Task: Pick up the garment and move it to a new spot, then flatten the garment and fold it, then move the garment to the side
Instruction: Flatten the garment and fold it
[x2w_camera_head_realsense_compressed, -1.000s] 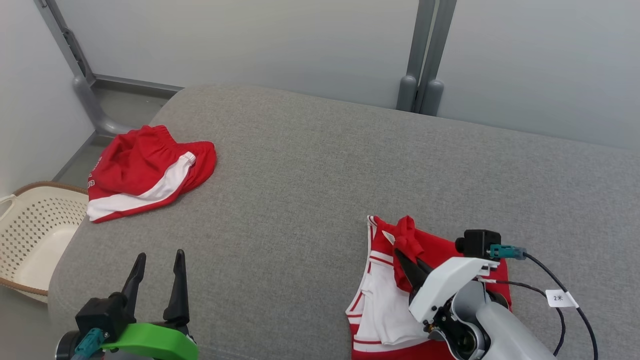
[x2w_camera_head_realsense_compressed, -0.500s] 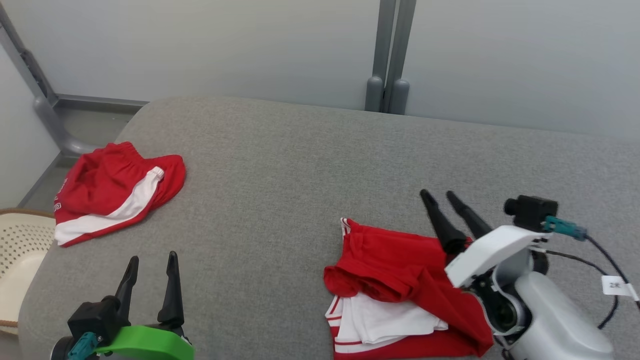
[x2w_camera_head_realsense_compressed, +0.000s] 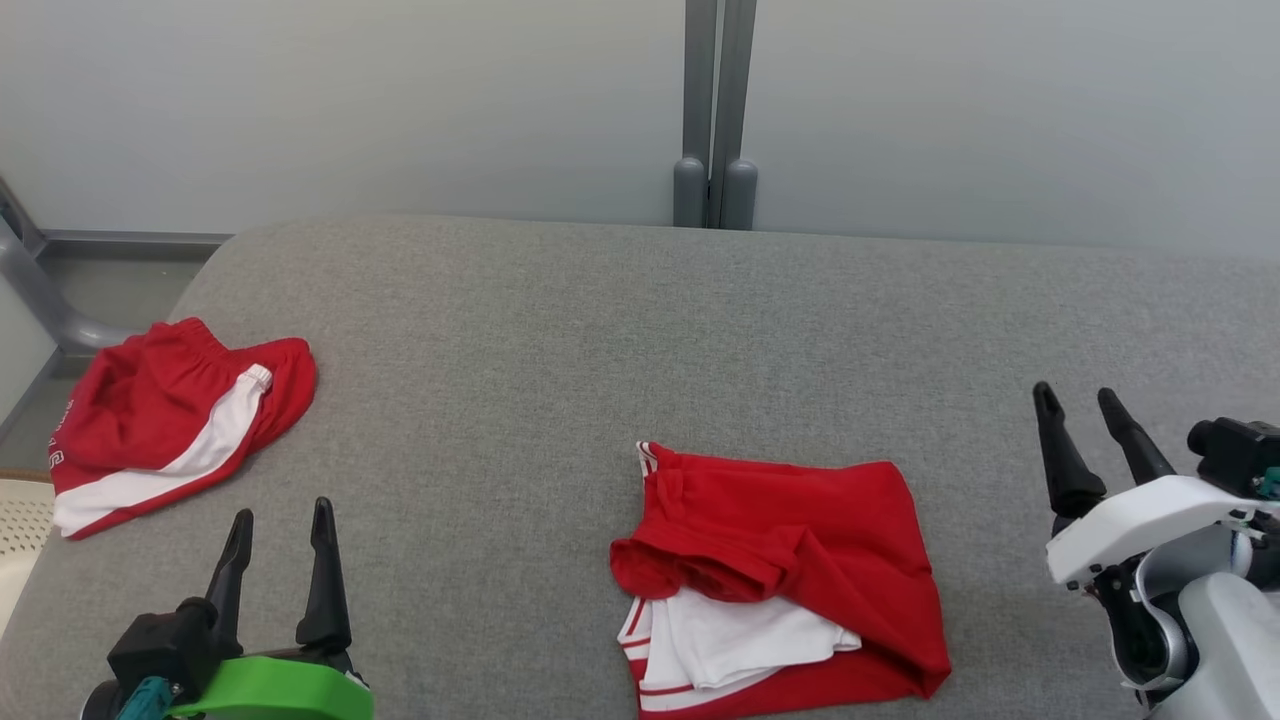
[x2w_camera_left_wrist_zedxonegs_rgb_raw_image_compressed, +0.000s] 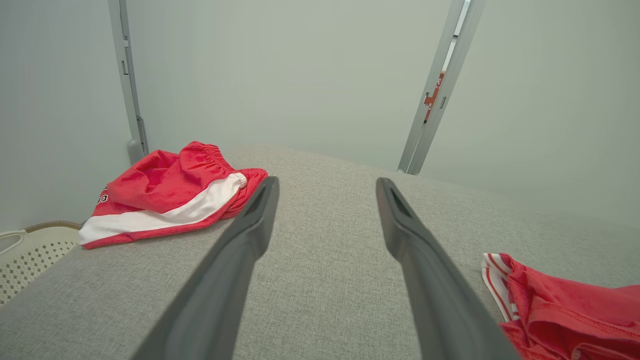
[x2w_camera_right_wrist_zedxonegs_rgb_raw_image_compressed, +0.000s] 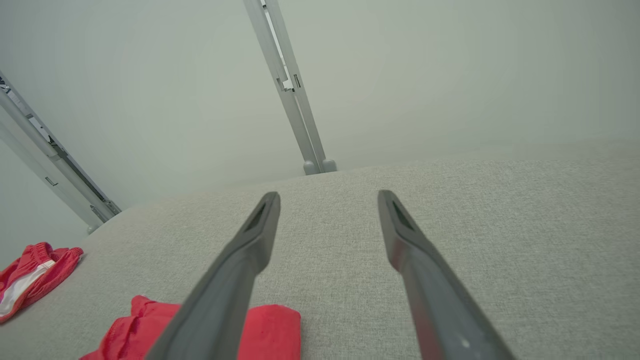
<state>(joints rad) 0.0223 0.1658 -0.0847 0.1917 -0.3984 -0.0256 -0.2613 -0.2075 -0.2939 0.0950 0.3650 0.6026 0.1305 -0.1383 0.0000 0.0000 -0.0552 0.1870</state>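
A red garment with white trim (x2w_camera_head_realsense_compressed: 790, 540) lies loosely rumpled on the grey padded surface (x2w_camera_head_realsense_compressed: 600, 330), front centre; its edge also shows in the left wrist view (x2w_camera_left_wrist_zedxonegs_rgb_raw_image_compressed: 565, 310) and the right wrist view (x2w_camera_right_wrist_zedxonegs_rgb_raw_image_compressed: 275, 325). To the garment's right, my right gripper (x2w_camera_head_realsense_compressed: 1074, 392) stands open and clear of it, with nothing between the fingers (x2w_camera_right_wrist_zedxonegs_rgb_raw_image_compressed: 328, 194). At the lower left my left gripper (x2w_camera_head_realsense_compressed: 282, 510) is open and empty (x2w_camera_left_wrist_zedxonegs_rgb_raw_image_compressed: 327, 181), well apart from the garment.
A second red and white garment (x2w_camera_head_realsense_compressed: 170, 430) (x2w_camera_left_wrist_zedxonegs_rgb_raw_image_compressed: 170, 195) (x2w_camera_right_wrist_zedxonegs_rgb_raw_image_compressed: 30, 277) lies bunched at the surface's far left edge. A pale perforated basket (x2w_camera_head_realsense_compressed: 20, 520) (x2w_camera_left_wrist_zedxonegs_rgb_raw_image_compressed: 30, 245) sits below that edge. Grey wall posts (x2w_camera_head_realsense_compressed: 713, 190) stand behind the surface.
My right gripper has opened, let go of the garment and drawn off to the right. The garment has dropped and lies still. The head camera has turned, shifting the whole picture.
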